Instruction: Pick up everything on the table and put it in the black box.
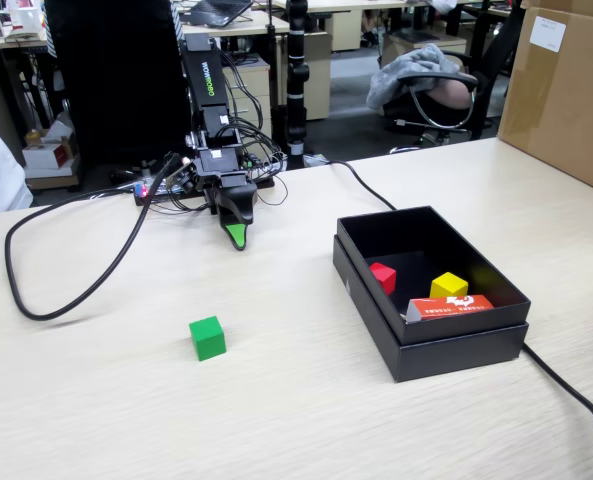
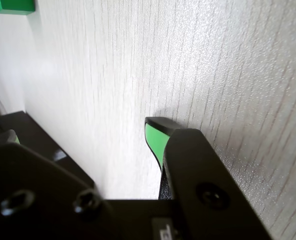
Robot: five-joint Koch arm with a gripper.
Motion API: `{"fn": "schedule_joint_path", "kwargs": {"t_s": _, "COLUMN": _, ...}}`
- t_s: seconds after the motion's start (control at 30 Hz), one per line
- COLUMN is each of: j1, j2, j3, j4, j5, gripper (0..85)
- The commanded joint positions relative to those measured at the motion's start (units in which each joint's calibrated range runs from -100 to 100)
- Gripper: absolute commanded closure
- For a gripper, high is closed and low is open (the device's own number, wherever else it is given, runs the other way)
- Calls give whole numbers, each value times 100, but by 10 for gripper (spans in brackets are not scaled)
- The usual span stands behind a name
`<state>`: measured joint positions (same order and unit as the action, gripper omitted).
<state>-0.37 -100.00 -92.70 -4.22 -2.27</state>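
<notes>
Bare desk (image 1: 306, 400) lies between gripper (image 1: 236, 236) and green cube (image 1: 207, 337) at 7 o'clock; black box (image 1: 361, 285) walls obstruct at 3 o'clock.

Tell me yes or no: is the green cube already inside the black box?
No, in the fixed view the green cube sits on the bare table, well apart from the black box.

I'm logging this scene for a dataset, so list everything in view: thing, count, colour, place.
green cube: one, bright green, on the table left of the black box, apart from the tool.
black box: one, matte black, on the table at right.
red cube: one, inside the box.
yellow cube: one, inside the box.
orange carton: one, inside the box by its near wall.
brown carton: one, far right.
black cable: looping at left.
table: beige wood-grain.
tool: black with green tip, above the table, holding nothing.
</notes>
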Motion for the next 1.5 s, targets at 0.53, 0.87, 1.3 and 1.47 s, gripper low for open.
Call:
{"fn": "schedule_joint_path", "kwargs": {"t_s": 0.53, "j1": -5, "j2": 11, "j3": -50, "j4": -230, "j5": -54, "gripper": 364}}
{"fn": "schedule_joint_path", "kwargs": {"t_s": 0.87, "j1": -29, "j2": 516, "j3": 1890, "j4": -2373, "j5": 93, "gripper": 362}}
{"fn": "schedule_joint_path", "kwargs": {"t_s": 1.3, "j1": -205, "j2": 3798, "j3": 6822, "j4": -5690, "j5": 195, "gripper": 379}}
{"fn": "schedule_joint_path", "kwargs": {"t_s": 1.47, "j1": -484, "j2": 5531, "j3": 8408, "j4": -5906, "j5": 171, "gripper": 382}}
